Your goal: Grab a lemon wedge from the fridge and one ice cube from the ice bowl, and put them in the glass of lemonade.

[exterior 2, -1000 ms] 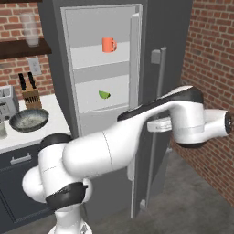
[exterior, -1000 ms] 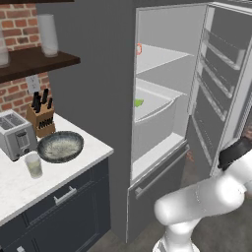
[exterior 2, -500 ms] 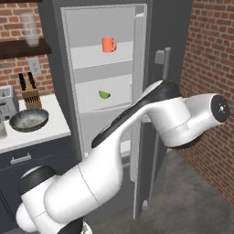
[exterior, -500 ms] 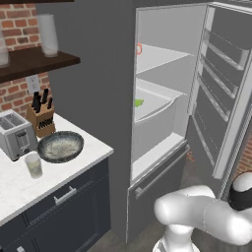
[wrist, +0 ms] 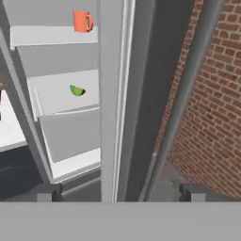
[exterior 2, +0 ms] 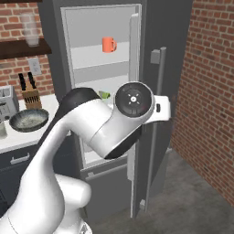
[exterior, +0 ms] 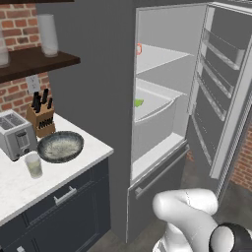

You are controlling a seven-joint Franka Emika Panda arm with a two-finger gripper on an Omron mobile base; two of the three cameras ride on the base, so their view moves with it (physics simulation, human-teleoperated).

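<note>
Ice bowl (exterior: 60, 146) and glass of lemonade (exterior: 34, 165) are set on the counter (exterior: 19, 189), glass at the bowl's 8 o'clock. Fridge (exterior: 167, 93) is open; lemon wedge (wrist: 77, 91) lies on the middle shelf, at 6 o'clock from the orange mug (wrist: 82, 21). Gripper (wrist: 120, 193): fingers spread wide, nothing held.

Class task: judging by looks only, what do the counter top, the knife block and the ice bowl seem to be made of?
Counter top: white, faintly speckled, matte, so probably stone or a laminate copy. Knife block: brown like wood, holding dark handles. Ice bowl: dark grey with a slightly glossy rim, perhaps metal or glazed ceramic; the render leaves that open.
</note>
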